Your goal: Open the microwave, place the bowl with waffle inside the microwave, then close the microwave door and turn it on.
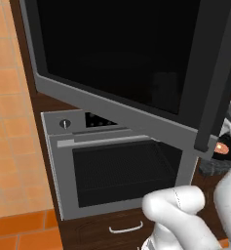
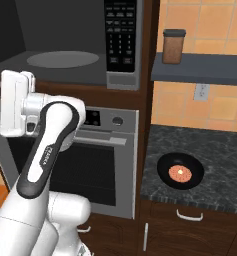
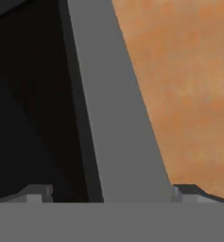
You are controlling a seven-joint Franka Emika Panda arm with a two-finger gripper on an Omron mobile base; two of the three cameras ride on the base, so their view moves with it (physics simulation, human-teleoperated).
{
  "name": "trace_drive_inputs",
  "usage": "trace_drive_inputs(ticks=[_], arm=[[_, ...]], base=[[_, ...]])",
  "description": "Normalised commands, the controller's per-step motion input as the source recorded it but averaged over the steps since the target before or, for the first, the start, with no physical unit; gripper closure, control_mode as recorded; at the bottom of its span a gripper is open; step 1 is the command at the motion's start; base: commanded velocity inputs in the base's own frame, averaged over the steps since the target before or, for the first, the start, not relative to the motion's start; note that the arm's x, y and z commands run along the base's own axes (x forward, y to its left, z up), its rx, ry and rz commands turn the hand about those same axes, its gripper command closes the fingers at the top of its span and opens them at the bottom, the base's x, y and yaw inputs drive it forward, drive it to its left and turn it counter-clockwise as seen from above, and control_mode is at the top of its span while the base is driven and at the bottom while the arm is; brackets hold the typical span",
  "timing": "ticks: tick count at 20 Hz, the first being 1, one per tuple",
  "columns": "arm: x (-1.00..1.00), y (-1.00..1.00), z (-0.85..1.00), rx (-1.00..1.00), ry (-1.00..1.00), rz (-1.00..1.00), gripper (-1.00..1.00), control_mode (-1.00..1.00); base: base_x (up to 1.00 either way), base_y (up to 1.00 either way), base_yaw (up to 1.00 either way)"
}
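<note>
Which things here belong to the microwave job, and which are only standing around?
For the job:
- microwave, cavity open
- microwave door, swung open
- bowl on the counter
- waffle in the bowl
- gripper, open, at the door's frame

Standing around:
- oven
- jar on the shelf

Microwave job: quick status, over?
End effector open, holding nothing. Microwave door swung open, cavity bare. Bowl with waffle waiting on counter.
</note>
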Motion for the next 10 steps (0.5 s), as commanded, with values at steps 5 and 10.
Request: trace_drive_inputs(ticks=[5, 10], arm=[[0.0, 1.0, 0.0, -0.08, 0.35, 0.25, -1.0, -1.0], [-0.04, 1.0, 0.0, -0.15, 0.32, 0.22, -1.0, -1.0]], base=[[0.0, 0.0, 0.0], [0.0, 0.0, 0.0]])
